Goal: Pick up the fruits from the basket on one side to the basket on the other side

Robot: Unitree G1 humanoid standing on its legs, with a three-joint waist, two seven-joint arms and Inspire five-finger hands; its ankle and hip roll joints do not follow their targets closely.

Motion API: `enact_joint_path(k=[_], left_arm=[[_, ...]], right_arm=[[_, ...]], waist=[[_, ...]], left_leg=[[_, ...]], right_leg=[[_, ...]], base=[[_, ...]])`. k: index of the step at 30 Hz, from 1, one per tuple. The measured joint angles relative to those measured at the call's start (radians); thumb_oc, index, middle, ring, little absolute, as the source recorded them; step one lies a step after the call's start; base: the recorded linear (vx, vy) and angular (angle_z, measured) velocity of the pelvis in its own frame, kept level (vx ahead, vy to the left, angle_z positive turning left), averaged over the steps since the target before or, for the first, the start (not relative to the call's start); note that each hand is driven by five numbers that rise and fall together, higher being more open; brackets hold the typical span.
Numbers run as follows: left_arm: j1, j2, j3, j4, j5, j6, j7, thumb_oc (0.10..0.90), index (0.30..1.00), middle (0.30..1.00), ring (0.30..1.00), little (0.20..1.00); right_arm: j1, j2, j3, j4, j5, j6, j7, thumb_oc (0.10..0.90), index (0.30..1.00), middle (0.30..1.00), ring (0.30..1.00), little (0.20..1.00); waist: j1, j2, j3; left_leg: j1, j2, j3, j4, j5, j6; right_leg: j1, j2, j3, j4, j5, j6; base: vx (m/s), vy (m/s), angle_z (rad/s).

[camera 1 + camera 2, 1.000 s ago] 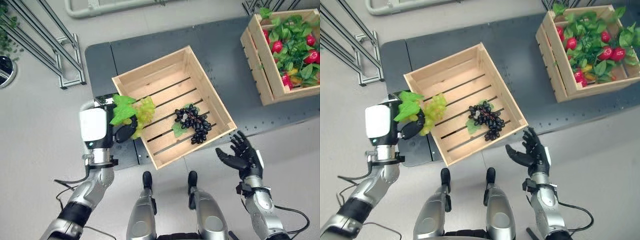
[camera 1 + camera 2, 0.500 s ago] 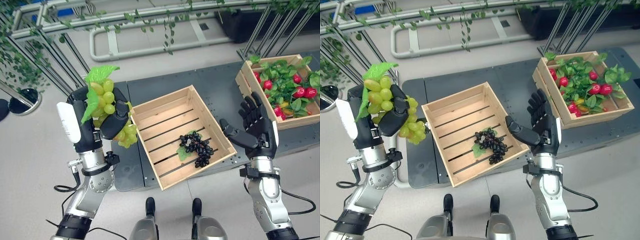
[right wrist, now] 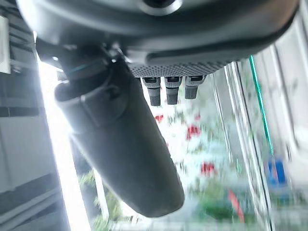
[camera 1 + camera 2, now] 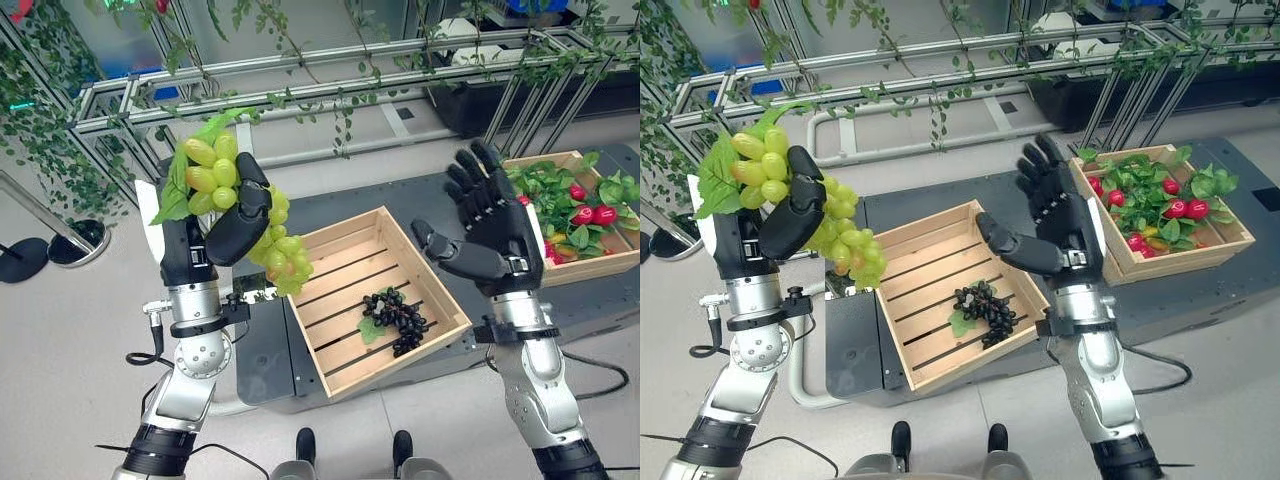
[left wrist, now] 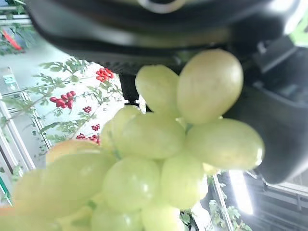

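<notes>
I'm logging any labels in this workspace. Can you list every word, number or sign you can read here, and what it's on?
None: no readable text shows in any view.
The green grapes in the left hand, the dark grapes, the near crate and the far crate bear no visible print.
The open right hand shows no legible marking.

— How's the light?

— Bright and even from overhead; the wooden crate (image 4: 375, 290) casts only a soft shadow on the dark platform (image 4: 330, 200).

— Any glare?

— Yes, a white streak beside the right hand (image 3: 120, 144), its background blurred.

— And focus?

— The green grapes (image 5: 159, 159) look soft, perhaps too close to the lens.
</notes>
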Motion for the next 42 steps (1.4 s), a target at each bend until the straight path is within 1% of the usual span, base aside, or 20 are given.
enact_joint_path(k=[1, 3, 7, 8, 12, 15, 18, 23, 29, 33, 36, 42], left_arm=[[-0.005, 0.000, -0.001, 0.000, -0.003, 0.000, -0.013, 0.400, 0.300, 0.300, 0.300, 0.300], [-0.015, 0.001, -0.002, 0.000, -0.063, 0.000, -0.051, 0.400, 0.300, 0.300, 0.300, 0.300], [-0.016, 0.001, -0.006, -0.002, -0.146, 0.000, -0.102, 0.400, 0.300, 0.300, 0.300, 0.300], [-0.016, 0.001, -0.006, -0.002, -0.148, 0.000, -0.109, 0.400, 0.300, 0.300, 0.300, 0.300], [-0.016, 0.001, -0.014, -0.021, -0.157, 0.001, -0.130, 0.400, 0.300, 0.300, 0.300, 0.300], [-0.016, 0.002, -0.046, -0.035, -0.157, 0.001, -0.136, 0.400, 0.300, 0.300, 0.300, 0.300], [-0.016, 0.002, -0.074, -0.039, -0.157, 0.001, -0.143, 0.400, 0.300, 0.300, 0.300, 0.300], [-0.016, 0.002, -0.087, -0.046, -0.158, 0.001, -0.177, 0.400, 0.300, 0.300, 0.300, 0.300], [-0.016, 0.003, -0.124, -0.060, -0.233, 0.001, -0.216, 0.400, 0.300, 0.300, 0.300, 0.300], [-0.016, 0.003, -0.134, -0.060, -0.235, 0.001, -0.261, 0.400, 0.300, 0.300, 0.300, 0.300], [-0.016, 0.008, -0.160, -0.064, -0.235, 0.009, -0.292, 0.400, 0.300, 0.300, 0.300, 0.300], [-0.016, 0.026, -0.166, -0.068, -0.245, 0.017, -0.318, 0.400, 0.300, 0.300, 0.300, 0.300]], right_arm=[[-0.002, 0.000, 0.007, -0.003, 0.026, 0.018, 0.023, 0.800, 0.900, 0.900, 0.900, 0.900], [-0.008, 0.000, 0.039, -0.004, 0.082, 0.066, 0.083, 0.800, 0.900, 0.900, 0.900, 0.900], [-0.010, -0.001, 0.082, -0.004, 0.090, 0.131, 0.163, 0.800, 0.900, 0.900, 0.900, 0.900], [-0.010, -0.001, 0.095, -0.005, 0.114, 0.141, 0.170, 0.800, 0.900, 0.900, 0.900, 0.900], [-0.012, 0.000, 0.118, -0.008, 0.115, 0.174, 0.188, 0.800, 0.900, 0.900, 0.900, 0.900], [-0.017, 0.003, 0.156, -0.008, 0.143, 0.204, 0.188, 0.800, 0.900, 0.900, 0.900, 0.900], [-0.019, 0.007, 0.197, -0.008, 0.151, 0.227, 0.188, 0.800, 0.900, 0.900, 0.900, 0.900], [-0.019, 0.012, 0.224, -0.003, 0.152, 0.232, 0.176, 0.800, 0.900, 0.900, 0.900, 0.900], [-0.019, 0.013, 0.228, -0.003, 0.152, 0.232, 0.155, 0.800, 0.900, 0.900, 0.900, 0.900], [-0.019, 0.015, 0.241, -0.003, 0.152, 0.231, 0.145, 0.800, 0.900, 0.900, 0.900, 0.900], [-0.019, 0.013, 0.265, -0.003, 0.152, 0.230, 0.132, 0.800, 0.900, 0.900, 0.900, 0.900], [-0.019, 0.011, 0.266, -0.003, 0.151, 0.225, 0.110, 0.800, 0.900, 0.900, 0.900, 0.900]], waist=[[0.004, 0.000, 0.000], [0.009, 0.000, 0.000], [0.016, -0.003, -0.002], [0.022, -0.005, -0.003], [0.035, -0.014, -0.010], [0.038, -0.024, -0.022], [0.039, -0.026, -0.029], [0.038, -0.026, -0.042], [0.040, -0.026, -0.060], [0.042, -0.026, -0.065], [0.042, -0.025, -0.071], [0.041, -0.025, -0.071]], left_leg=[[0.001, 0.000, -0.002, 0.000, 0.000, 0.000], [0.004, 0.000, -0.004, 0.000, 0.000, 0.000], [0.004, 0.000, -0.007, 0.000, 0.000, 0.000], [0.005, 0.000, -0.008, 0.000, 0.000, 0.000], [0.004, 0.000, -0.008, 0.000, 0.000, 0.000], [0.003, -0.001, -0.010, 0.000, 0.000, 0.000], [0.003, -0.001, -0.010, 0.000, 0.000, 0.000], [0.003, 0.000, -0.010, -0.006, 0.000, 0.000], [-0.002, -0.001, -0.010, -0.006, -0.001, 0.001], [-0.002, -0.001, -0.010, -0.005, -0.001, 0.001], [-0.002, -0.001, -0.010, -0.006, -0.001, 0.001], [-0.002, 0.000, -0.009, -0.007, -0.002, 0.002]], right_leg=[[0.002, 0.000, -0.001, 0.000, -0.001, 0.000], [0.006, 0.000, -0.003, 0.000, -0.001, -0.001], [0.008, -0.001, -0.006, 0.000, -0.001, -0.001], [0.008, -0.001, -0.006, 0.000, -0.001, -0.001], [0.008, -0.001, -0.006, 0.000, -0.001, -0.001], [0.008, -0.001, -0.007, 0.000, -0.001, -0.001], [0.008, -0.002, -0.007, 0.000, -0.001, -0.001], [0.008, -0.004, -0.007, 0.000, -0.001, -0.001], [0.004, -0.005, -0.007, 0.000, -0.002, -0.001], [0.004, -0.005, -0.007, 0.000, -0.002, -0.001], [0.004, -0.005, -0.006, 0.000, -0.002, -0.001], [0.004, -0.005, -0.006, 0.000, -0.002, -0.002]], base=[[0.02, -0.040, 0.06], [0.01, -0.034, 0.03], [0.00, 0.000, 0.00], [0.00, 0.000, 0.00], [0.00, 0.000, 0.00], [0.00, 0.000, 0.00], [0.00, 0.000, 0.00], [0.00, 0.000, 0.00], [0.00, 0.000, 0.00], [0.00, 0.000, 0.00], [0.00, 0.000, 0.00], [0.00, 0.000, 0.00]])
